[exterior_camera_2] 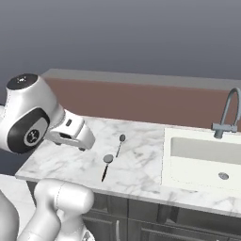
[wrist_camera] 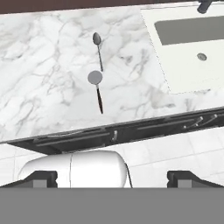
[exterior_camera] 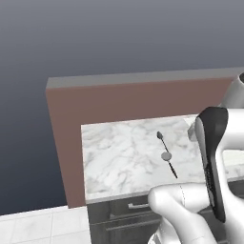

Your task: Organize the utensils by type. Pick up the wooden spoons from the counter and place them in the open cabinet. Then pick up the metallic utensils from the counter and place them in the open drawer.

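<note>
Two metallic utensils lie end to end on the white marble counter [wrist_camera: 43, 65]. The far one is a slim spoon [wrist_camera: 97, 39] with a small oval head. The near one [wrist_camera: 95, 78] has a flat round head and a dark handle that points at the counter's front edge. Both also lie mid-counter in the base views: the spoon [exterior_camera: 160, 136] [exterior_camera_2: 122, 138] and the round-headed utensil [exterior_camera: 166, 156] [exterior_camera_2: 108, 158]. My gripper [wrist_camera: 113, 178] hangs high above the counter's front edge, open and holding nothing. The wooden spoons and the open cabinet are out of view. I cannot tell whether a drawer is open.
A white sink [exterior_camera_2: 202, 155] with a grey faucet [exterior_camera_2: 228, 113] is set in the counter to the right of the utensils. A brown back wall [exterior_camera: 133, 102] runs behind the counter. Dark drawer fronts with bar handles [wrist_camera: 153, 127] sit below the counter edge, above a pale tiled floor [exterior_camera: 38, 226].
</note>
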### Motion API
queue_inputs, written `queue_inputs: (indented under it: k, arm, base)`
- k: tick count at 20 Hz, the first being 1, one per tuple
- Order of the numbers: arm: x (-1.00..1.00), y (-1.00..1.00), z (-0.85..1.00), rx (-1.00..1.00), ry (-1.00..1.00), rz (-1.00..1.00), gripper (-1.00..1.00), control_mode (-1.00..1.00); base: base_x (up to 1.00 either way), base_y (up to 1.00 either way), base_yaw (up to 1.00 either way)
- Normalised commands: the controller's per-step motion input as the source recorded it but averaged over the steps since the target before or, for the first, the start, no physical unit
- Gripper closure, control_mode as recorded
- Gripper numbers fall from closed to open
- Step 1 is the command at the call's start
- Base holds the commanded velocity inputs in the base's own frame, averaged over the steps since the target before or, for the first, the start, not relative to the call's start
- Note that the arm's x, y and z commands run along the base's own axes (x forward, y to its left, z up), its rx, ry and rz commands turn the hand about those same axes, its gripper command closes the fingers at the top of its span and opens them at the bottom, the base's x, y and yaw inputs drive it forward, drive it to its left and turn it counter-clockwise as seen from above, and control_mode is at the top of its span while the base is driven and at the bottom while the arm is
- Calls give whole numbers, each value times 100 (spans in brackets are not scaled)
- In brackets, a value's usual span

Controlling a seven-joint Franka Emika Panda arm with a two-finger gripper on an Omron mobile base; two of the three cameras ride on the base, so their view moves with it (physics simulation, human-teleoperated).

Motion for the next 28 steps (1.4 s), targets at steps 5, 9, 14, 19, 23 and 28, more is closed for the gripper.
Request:
queue_inputs:
  k: [5, 9, 14, 19, 23, 28]
  arm:
    - [29, 8, -62, -6, 0, 0, -100, -100]
    - [49, 3, -56, 4, 0, 2, -100, -100]
    - [52, 0, -49, 11, 0, 9, -100, -100]
    - [57, 3, -56, 0, 7, 9, -100, -100]
    - [54, 0, -45, -7, 10, 11, -100, -100]
    - [37, 0, -48, -11, 15, 3, -100, -100]
  base:
    - [0, 0, 0]
    - [0, 0, 0]
    - [0, 0, 0]
    - [0, 0, 0]
    - [0, 0, 0]
    - [0, 0, 0]
